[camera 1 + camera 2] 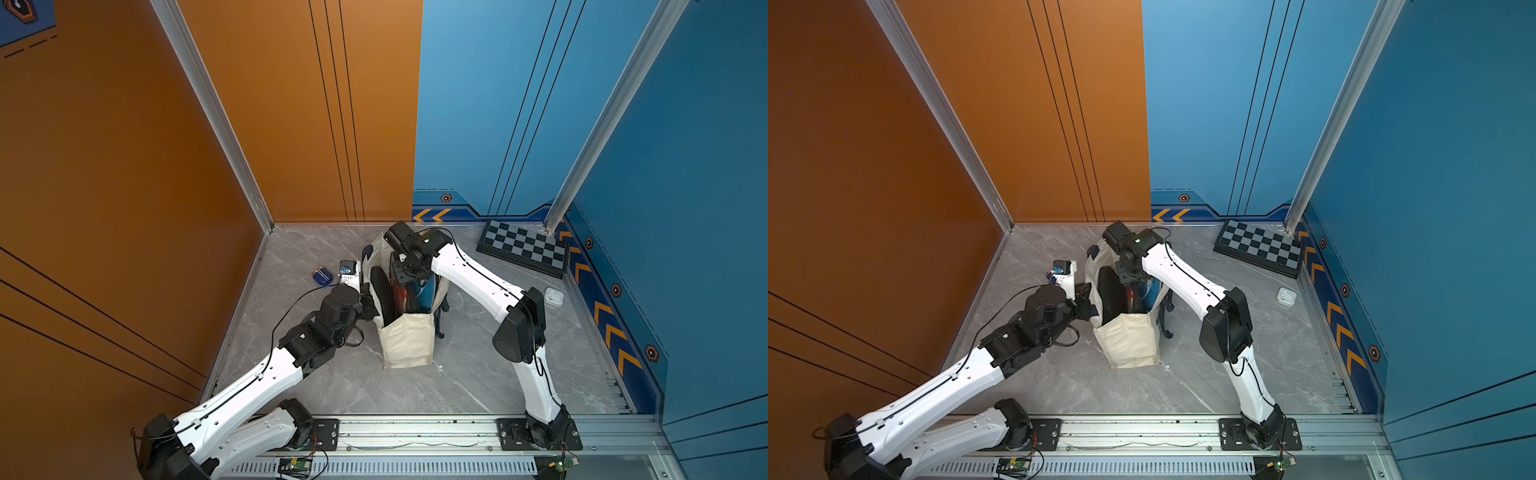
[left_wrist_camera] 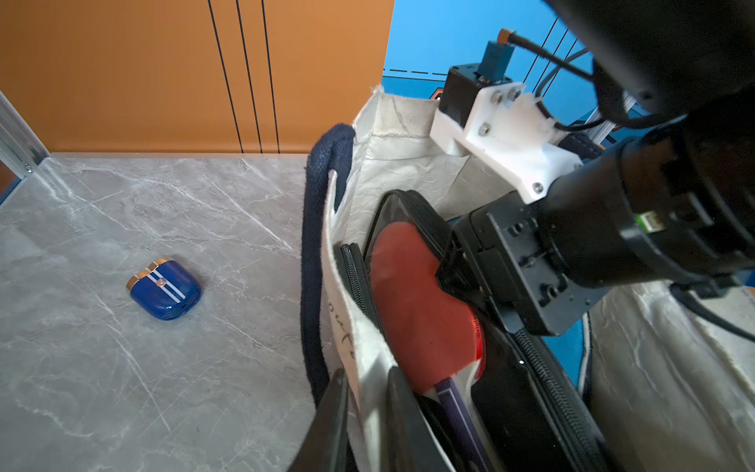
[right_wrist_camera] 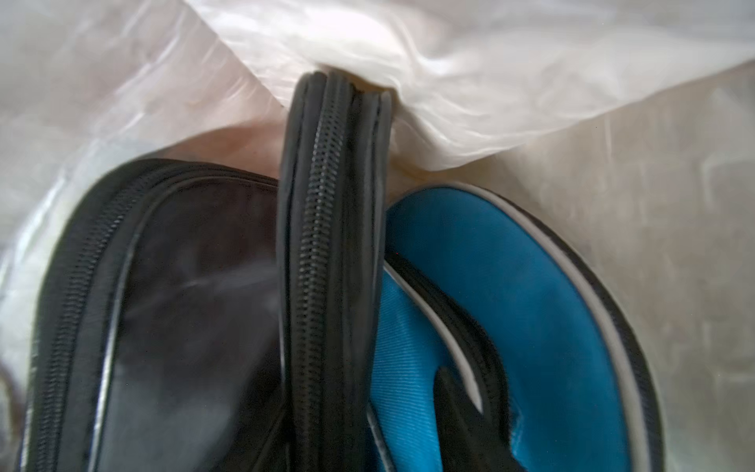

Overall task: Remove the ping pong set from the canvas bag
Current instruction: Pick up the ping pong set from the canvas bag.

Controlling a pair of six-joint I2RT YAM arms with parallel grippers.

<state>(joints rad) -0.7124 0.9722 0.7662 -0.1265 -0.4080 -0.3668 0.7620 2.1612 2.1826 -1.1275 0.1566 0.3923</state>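
On the grey marble worktop (image 1: 332, 386), your two white-and-black arms meet at a cream canvas tote bag (image 1: 407, 340) with navy strap handles. It stands upright and open-mouthed near the middle. The ping pong set is inside it, standing on edge and packed side by side. It consists of a black clear-fronted pouch showing a red-faced paddle (image 2: 416, 302), a second black zipped pouch (image 3: 171, 306) and a blue paddle-shaped fabric case with grey piping (image 3: 531, 286).

Your right claw (image 1: 407, 276) reaches down into the bag's mouth, directly above the zipped top edge of the red-paddle pouch. The second pouch is just beside that edge on one flank and the blue case on the other. The claw's fingers are about half open and not yet closed on anything.

Your left claw (image 2: 366, 374) sits at the bag's rim on your left. It is drawn narrow on the canvas wall, with one finger outside and one inside, just beside a navy handle. The second pouch lies right behind that wall.

A black-and-grey chequered board (image 1: 525, 247) rests by the back right corner. A small white case (image 1: 555, 296) lies near the right wall, and a small glossy blue case with gold trim (image 2: 165, 290) lies to the left of the bag.
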